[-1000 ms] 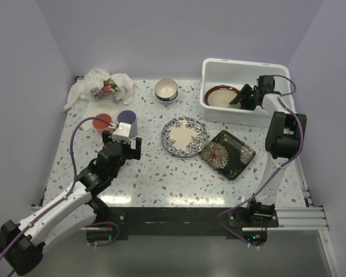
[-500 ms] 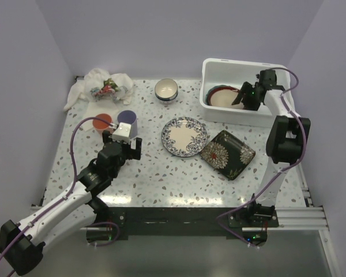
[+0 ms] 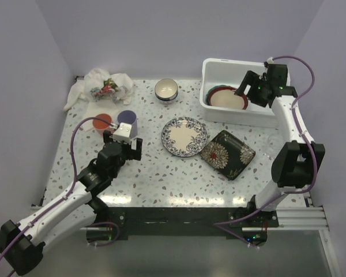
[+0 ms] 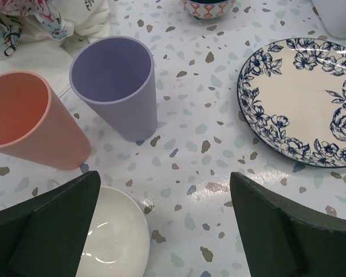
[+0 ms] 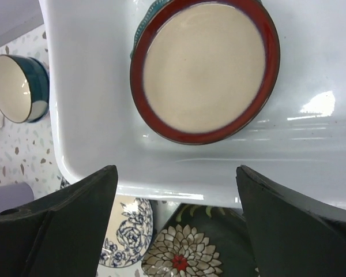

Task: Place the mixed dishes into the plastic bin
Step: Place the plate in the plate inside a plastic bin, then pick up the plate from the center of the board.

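Observation:
The white plastic bin (image 3: 219,62) stands at the back right. In it lies the red-rimmed cream plate (image 3: 226,98) (image 5: 205,69) on the teal plate (image 5: 139,34). My right gripper (image 3: 251,91) (image 5: 176,225) is open and empty, high above the bin's near wall. The blue-patterned plate (image 3: 184,136) (image 4: 303,98) and the dark floral square plate (image 3: 227,154) (image 5: 202,254) lie mid-table. My left gripper (image 3: 122,145) (image 4: 167,231) is open and empty, just short of the purple cup (image 3: 127,118) (image 4: 115,86) and orange cup (image 3: 102,122) (image 4: 29,118). A small white bowl (image 4: 112,239) sits by its left finger.
A teal-striped bowl (image 3: 166,89) (image 5: 14,86) stands at the back centre. A white printed cloth (image 3: 101,86) is bunched at the back left. White walls close in the table on three sides.
My right gripper has risen out of the bin and away from the red-rimmed plate, which stays in the bin. The left arm has not moved.

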Controlling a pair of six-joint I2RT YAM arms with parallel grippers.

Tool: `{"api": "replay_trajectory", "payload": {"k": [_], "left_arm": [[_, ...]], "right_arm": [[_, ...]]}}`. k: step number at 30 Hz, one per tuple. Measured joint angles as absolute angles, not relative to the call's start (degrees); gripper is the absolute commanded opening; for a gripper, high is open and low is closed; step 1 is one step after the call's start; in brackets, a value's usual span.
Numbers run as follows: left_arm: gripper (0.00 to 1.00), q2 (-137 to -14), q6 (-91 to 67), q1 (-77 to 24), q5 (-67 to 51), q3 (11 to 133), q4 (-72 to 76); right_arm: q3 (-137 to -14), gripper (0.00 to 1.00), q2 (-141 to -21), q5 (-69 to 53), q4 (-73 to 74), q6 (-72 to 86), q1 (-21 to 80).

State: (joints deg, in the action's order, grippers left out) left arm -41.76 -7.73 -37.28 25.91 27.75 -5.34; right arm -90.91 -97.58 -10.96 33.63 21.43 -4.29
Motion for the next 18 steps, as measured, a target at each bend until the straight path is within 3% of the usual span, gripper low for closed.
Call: {"api": "replay_trajectory", "payload": {"k": [4, 12, 18], "left_arm": [[1.0, -41.76, -7.9, -37.28, 25.63, 27.99, -5.65], [1.0, -42.52, -10.52, -37.28, 23.79, 29.08, -6.31], [1.0, -49.89, -15.33, -37.28, 21.37, 34.26, -8.91]], "right_arm": [[-84.53, 0.98, -91.9, -9.63, 32.67, 23.09, -2.96], [-70.91, 0.98, -73.93, -8.58, 27.97, 29.32, 0.12], [-59.7, 0.98, -58.74, -10.55, 22.44, 33.76, 0.93]]}}
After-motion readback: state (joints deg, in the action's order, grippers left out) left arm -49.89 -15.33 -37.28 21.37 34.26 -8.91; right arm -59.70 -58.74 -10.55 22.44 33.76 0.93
